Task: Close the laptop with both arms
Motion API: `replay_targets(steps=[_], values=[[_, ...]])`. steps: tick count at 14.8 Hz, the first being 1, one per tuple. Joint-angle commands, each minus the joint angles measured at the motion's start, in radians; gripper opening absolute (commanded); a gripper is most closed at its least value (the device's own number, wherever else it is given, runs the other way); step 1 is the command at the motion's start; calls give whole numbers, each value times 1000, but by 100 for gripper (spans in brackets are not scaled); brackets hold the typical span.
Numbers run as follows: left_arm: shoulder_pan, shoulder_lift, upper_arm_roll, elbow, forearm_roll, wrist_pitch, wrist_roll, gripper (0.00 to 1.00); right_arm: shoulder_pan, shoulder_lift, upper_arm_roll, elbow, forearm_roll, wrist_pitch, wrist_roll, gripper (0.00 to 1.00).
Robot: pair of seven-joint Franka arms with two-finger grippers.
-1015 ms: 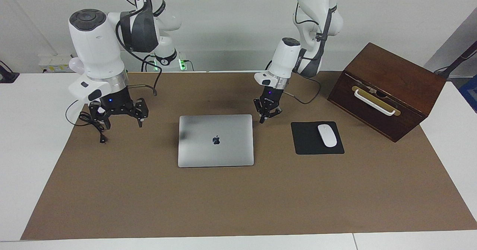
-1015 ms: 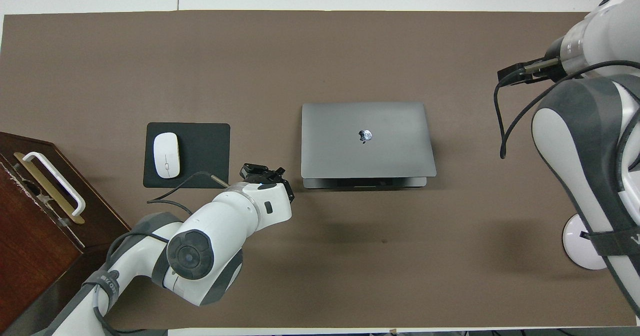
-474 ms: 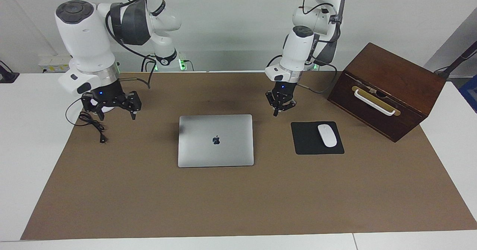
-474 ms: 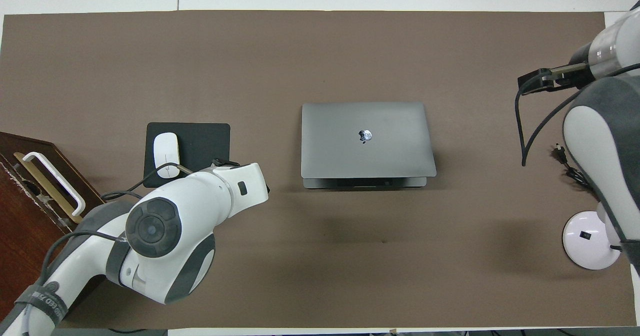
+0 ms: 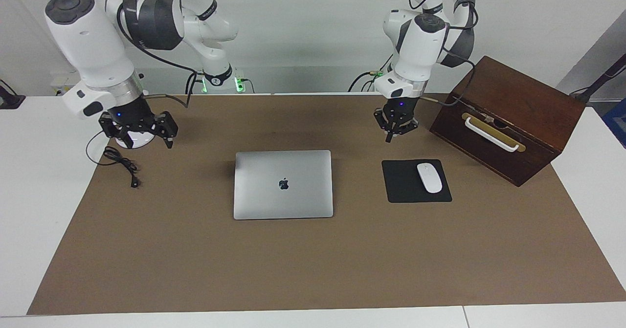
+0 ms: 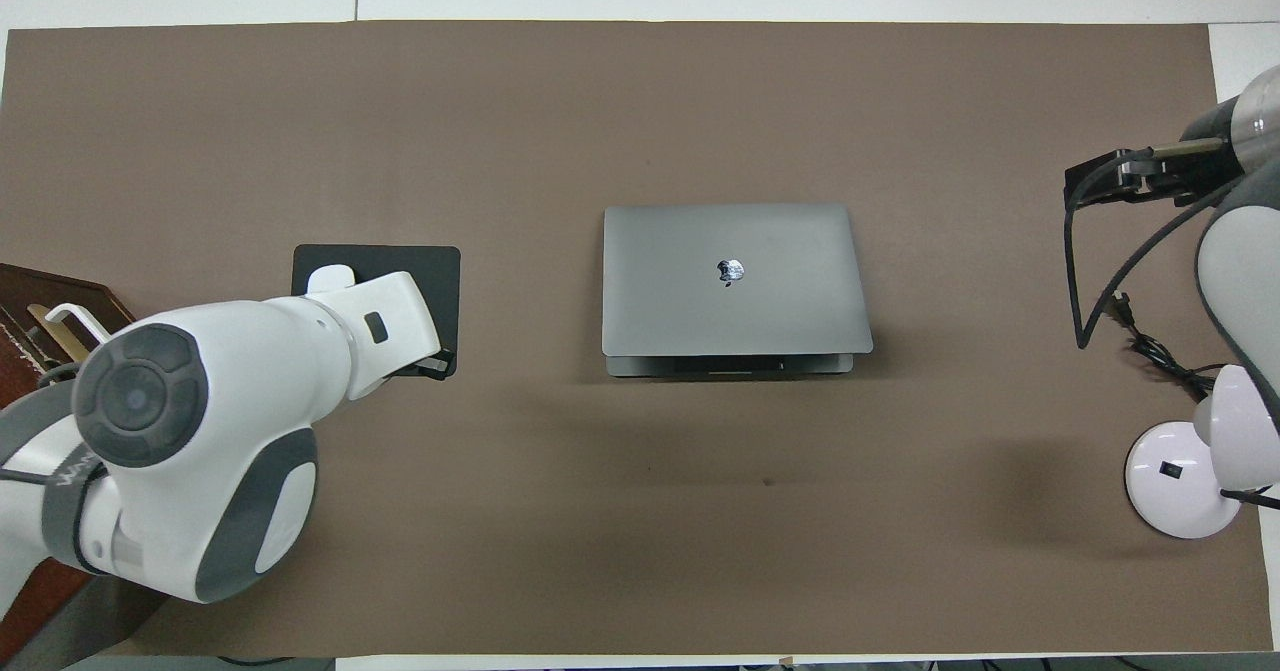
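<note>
The silver-grey laptop (image 5: pixel 283 184) lies in the middle of the brown mat with its lid partly open and the dark logo up; in the overhead view the laptop (image 6: pixel 735 281) shows the same. My left gripper (image 5: pixel 391 135) hangs shut with nothing in it, over the mat beside the mouse pad and clear of the laptop. Over the mat's edge at the right arm's end, my right gripper (image 5: pixel 145 142) stands open and holds nothing. In the overhead view both grippers are partly hidden under their wrists.
A black mouse pad (image 5: pixel 403 191) with a white mouse (image 5: pixel 429 177) lies beside the laptop toward the left arm's end. A brown wooden box (image 5: pixel 508 118) with a white handle stands past it. A loose black cable (image 5: pixel 122 164) and a white round base (image 6: pixel 1180 481) lie under the right arm.
Both arms have drawn up and away from the laptop, each toward its own end of the table. The laptop has not moved. Neither gripper changed its state.
</note>
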Motion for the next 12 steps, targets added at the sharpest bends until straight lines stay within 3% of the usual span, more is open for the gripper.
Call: replay_targets(steps=[1,2,3,4,5,6,12], values=[[60,-3,-10,73,9,-112,0,0,-22,-64,3,-98,17,38,11,100],[80,-3,-10,92,12,-139,0,1,-30,-67,3,-111,17,86,8,100],[101,-3,-10,108,13,-162,2,16,-31,-62,3,-105,17,106,7,100],[124,-3,-10,120,13,-176,3,37,-33,-56,3,-94,16,103,4,100],[139,-3,-10,132,13,-188,2,92,-33,-53,3,-77,16,91,2,100],[156,-3,-8,139,13,-199,2,100,-33,-53,3,-67,16,66,4,100],[299,-6,-8,166,13,-201,-1,100,-33,-53,3,-10,13,-32,13,100]])
